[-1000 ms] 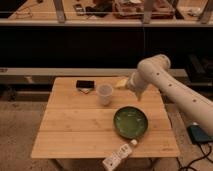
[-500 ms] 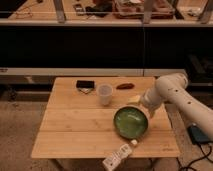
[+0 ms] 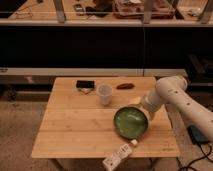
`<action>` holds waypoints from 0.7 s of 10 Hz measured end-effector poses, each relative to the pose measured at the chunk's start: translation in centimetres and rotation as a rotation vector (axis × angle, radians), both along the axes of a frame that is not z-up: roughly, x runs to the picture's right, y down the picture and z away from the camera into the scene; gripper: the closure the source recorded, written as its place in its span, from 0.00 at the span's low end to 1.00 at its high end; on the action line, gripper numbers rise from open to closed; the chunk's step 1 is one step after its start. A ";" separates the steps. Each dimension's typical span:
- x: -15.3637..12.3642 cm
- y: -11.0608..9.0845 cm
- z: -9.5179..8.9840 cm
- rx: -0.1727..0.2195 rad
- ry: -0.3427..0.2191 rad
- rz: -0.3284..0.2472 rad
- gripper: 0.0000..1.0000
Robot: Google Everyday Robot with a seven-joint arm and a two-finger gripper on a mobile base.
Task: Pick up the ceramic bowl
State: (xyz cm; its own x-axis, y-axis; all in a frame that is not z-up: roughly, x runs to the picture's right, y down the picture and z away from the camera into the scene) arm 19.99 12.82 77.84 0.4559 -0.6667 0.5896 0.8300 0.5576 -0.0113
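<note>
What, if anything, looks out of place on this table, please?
The white bottle lies on its side, overhanging the table's front edge, so it might fall. The gripper is at the ceramic bowl's right rim.

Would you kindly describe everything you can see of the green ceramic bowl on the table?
The ceramic bowl is wide, shallow and round, glossy green inside with a darker rim, and it looks empty. It appears to rest open side up on the front right part of the wooden table, and is much wider than the cup behind it. The gripper is at its far right rim; whether they touch cannot be told. A white object lies just off its front edge.
</note>
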 end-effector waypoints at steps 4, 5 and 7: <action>2.1 2.9 2.1 -0.046 -0.045 0.053 0.20; 2.2 3.7 2.5 -0.061 -0.066 0.062 0.20; 1.9 5.3 3.0 -0.086 -0.104 0.071 0.20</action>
State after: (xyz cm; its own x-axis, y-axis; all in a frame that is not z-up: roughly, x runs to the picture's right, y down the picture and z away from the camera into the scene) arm 21.85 18.12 80.86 0.4340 -0.5801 0.6893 0.7876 0.6158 0.0225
